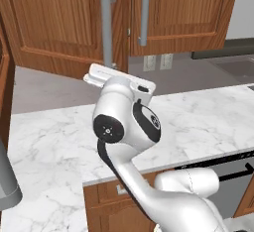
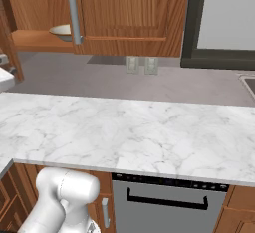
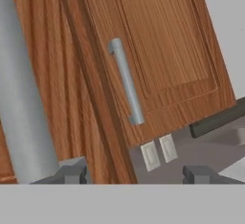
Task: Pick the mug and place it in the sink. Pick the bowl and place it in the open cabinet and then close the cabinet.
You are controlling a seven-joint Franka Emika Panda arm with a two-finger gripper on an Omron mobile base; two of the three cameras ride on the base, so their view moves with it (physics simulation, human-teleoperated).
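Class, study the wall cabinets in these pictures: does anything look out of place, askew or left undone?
One thing: the left cabinet door stands ajar, swung out from the closed door beside it. The bowl sits on the shelf inside. The open gripper is close to that door's handle.

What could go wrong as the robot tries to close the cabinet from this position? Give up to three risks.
1. The end effector is open beside the door's grey handle, not around it; a push could slip off the round bar.
2. The bowl sits near the shelf's front edge; if it overhangs, the closing door may strike it.
3. The arm's wrist is close under the door, so a wide swing could catch it.
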